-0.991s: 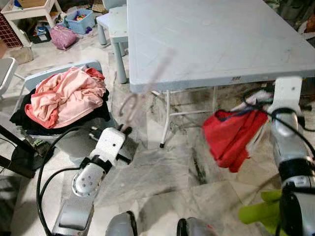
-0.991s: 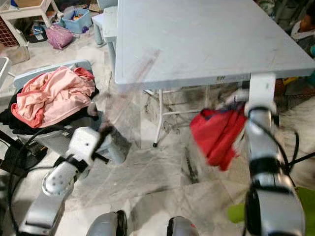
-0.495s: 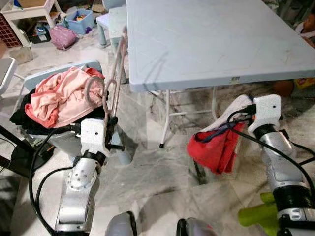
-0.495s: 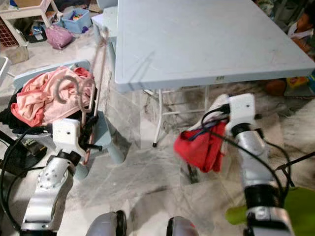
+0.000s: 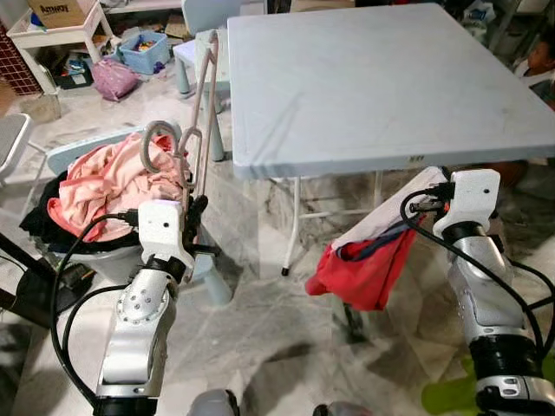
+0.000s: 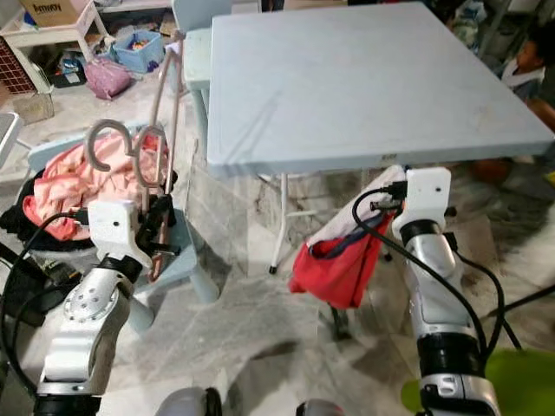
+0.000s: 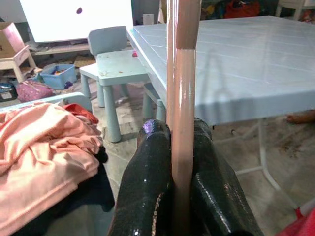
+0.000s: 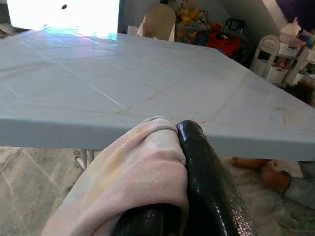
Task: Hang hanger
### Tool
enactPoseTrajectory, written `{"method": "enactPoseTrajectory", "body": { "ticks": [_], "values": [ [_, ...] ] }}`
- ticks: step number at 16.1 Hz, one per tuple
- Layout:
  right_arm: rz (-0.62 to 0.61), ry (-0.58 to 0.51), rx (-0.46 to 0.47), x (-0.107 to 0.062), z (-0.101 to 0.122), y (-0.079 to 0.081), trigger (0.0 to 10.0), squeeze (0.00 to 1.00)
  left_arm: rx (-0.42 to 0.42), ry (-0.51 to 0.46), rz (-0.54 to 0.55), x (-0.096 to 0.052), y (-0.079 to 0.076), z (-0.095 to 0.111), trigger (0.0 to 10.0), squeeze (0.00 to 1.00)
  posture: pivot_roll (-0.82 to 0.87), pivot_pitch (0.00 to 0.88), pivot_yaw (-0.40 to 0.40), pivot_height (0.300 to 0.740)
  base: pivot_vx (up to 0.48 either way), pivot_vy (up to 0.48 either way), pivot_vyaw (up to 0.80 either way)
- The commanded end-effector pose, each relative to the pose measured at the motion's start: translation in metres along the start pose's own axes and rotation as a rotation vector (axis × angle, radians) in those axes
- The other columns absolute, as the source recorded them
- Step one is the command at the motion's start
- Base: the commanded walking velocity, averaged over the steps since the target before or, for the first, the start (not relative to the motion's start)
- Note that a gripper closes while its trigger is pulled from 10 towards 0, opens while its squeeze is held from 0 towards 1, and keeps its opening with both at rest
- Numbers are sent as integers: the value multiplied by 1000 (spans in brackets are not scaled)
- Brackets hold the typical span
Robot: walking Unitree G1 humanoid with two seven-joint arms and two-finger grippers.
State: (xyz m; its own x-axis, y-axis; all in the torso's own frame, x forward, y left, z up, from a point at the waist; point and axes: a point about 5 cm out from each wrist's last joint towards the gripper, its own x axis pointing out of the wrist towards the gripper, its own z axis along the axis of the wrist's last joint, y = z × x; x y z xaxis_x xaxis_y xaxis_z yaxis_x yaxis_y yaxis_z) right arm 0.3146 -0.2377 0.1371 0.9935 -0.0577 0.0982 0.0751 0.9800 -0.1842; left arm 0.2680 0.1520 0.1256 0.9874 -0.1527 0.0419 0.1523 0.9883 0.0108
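Observation:
A pink hanger (image 5: 203,104) stands nearly upright beside the table's left edge, its grey hook (image 5: 160,139) curling over toward the clothes pile. My left gripper (image 5: 192,211) is shut on its lower bar, and the left wrist view has the bar (image 7: 183,98) pinched between both black fingers (image 7: 152,162). Below the table's front edge, my right gripper (image 5: 431,194) is shut on a red and white garment (image 5: 366,267) that hangs down toward the floor. In the right wrist view the pale cloth (image 8: 142,182) covers one finger.
A big grey-blue table (image 5: 373,78) fills the middle. A heap of pink clothes (image 5: 100,178) lies on a low seat at left. Behind stand a small pale-blue chair (image 5: 198,48), a blue bin (image 5: 143,50) and a purple bag (image 5: 113,78). A person (image 5: 542,61) sits far right.
Over the second, my left gripper swung the hanger up from a blurred tilt to upright. My right gripper carried the garment left and closer under the table edge. The camera rose slightly.

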Motion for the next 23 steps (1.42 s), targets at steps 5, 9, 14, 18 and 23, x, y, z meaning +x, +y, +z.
{"method": "enactPoseTrajectory", "body": {
  "ticks": [5, 9, 14, 18, 23],
  "values": [
    [-78, -42, -14, 13, 19, -5, 10000, 0, -4, -31, 0, 7, 1, 8, 10000, 0, -25, 60, 25, 740, 468, 0, 0],
    [-75, -44, 21, 17, 21, 2, 10000, 0, -2, -23, 13, 7, 2, 7, 10000, 0, -17, 69, 20, 740, 480, 0, 0],
    [-52, -42, 19, 19, 22, 8, 10000, 0, -8, -21, 45, 6, 5, 7, 10000, 0, -13, 75, 21, 740, 472, 0, 0],
    [99, -79, 16, 30, 34, 28, 10000, 0, 12, -29, 61, 7, 6, 9, 10000, 0, -11, 77, 18, 740, 439, 0, 0],
    [119, -70, 25, 30, 35, 36, 10000, 0, 21, -26, 77, 7, 6, 9, 10000, 0, -3, 71, 12, 740, 436, 0, 0]
  ]
}}
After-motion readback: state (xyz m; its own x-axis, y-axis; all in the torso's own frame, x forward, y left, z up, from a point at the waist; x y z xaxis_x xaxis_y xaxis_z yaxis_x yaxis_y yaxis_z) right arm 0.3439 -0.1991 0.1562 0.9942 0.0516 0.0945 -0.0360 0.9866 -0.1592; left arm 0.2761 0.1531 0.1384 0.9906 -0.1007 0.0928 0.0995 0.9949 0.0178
